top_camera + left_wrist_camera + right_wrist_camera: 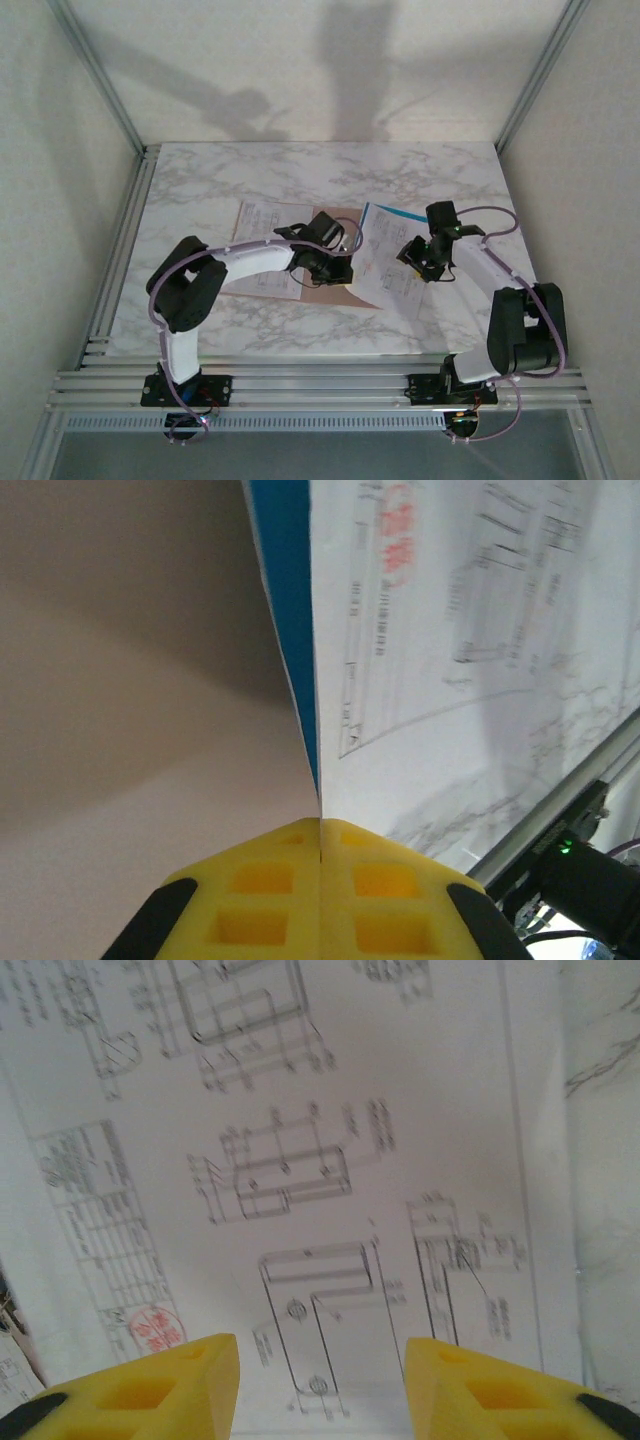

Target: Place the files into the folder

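Because the blue-edged sheet [392,268] lies over the folder's right edge, its edge runs into the seam of the left gripper [320,825], which is clenched on it, seemingly to draw it across. The right gripper [320,1380] hangs over that sheet with its fingers parted and empty, likely to steady it. A second sheet [262,245] lies to the left on the folder.

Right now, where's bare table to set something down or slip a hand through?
Free: table far strip, back wall to left sheet and blue-edged sheet; left margin, side rail to left sheet; near strip, folder to front rail. Crowded: mid-table, where folder, both sheets, left end effector and right end effector bunch.
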You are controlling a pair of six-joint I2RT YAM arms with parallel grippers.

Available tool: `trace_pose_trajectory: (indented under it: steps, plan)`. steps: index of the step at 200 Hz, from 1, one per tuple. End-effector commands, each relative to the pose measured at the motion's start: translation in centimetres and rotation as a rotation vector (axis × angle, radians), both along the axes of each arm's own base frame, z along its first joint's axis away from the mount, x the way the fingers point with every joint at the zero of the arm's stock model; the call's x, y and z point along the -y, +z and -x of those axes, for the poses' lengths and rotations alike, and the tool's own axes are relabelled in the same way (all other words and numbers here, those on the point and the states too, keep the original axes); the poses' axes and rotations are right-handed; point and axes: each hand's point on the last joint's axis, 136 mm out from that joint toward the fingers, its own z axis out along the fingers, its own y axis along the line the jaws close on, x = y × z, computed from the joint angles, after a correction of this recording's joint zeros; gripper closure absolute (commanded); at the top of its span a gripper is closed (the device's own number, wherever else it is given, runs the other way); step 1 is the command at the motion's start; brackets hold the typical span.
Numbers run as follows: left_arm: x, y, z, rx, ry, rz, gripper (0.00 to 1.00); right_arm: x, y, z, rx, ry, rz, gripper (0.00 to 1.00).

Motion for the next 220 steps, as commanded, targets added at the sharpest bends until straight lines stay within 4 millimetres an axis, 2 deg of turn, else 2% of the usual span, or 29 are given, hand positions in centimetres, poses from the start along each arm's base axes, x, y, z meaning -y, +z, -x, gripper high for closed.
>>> trace_pose_trajectory:
  steps: [1,27,59,108,160,220]
  plan:
    - [-0.4,-0.5,-0.1,-0.012,0.05,0.014,1.0,0.3,1.2,-1.3,0.05,0.017,0.025,0.53]
    - [-1.3,-0.9,-0.2,-0.018,0.088,0.003,1.0,0.2,0.6,-1.0,0.029,0.023,0.022,0.54]
    - [-2.3,-1.3,-0.2,-0.032,0.132,0.002,1.0,0.0,0.9,-1.1,0.044,0.025,0.004,0.54]
    - [-4.1,-0.8,-0.2,-0.016,0.189,-0.017,1.0,-0.2,1.0,-1.1,0.044,0.039,-0.004,0.53]
    - [-5.1,-0.4,0.0,-0.009,0.205,-0.033,1.0,-0.6,0.9,-1.3,0.042,0.044,-0.022,0.54]
    - [-6.1,-1.1,0.0,-0.03,0.229,-0.034,1.0,-0.8,1.1,-1.4,0.047,0.043,-0.035,0.54]
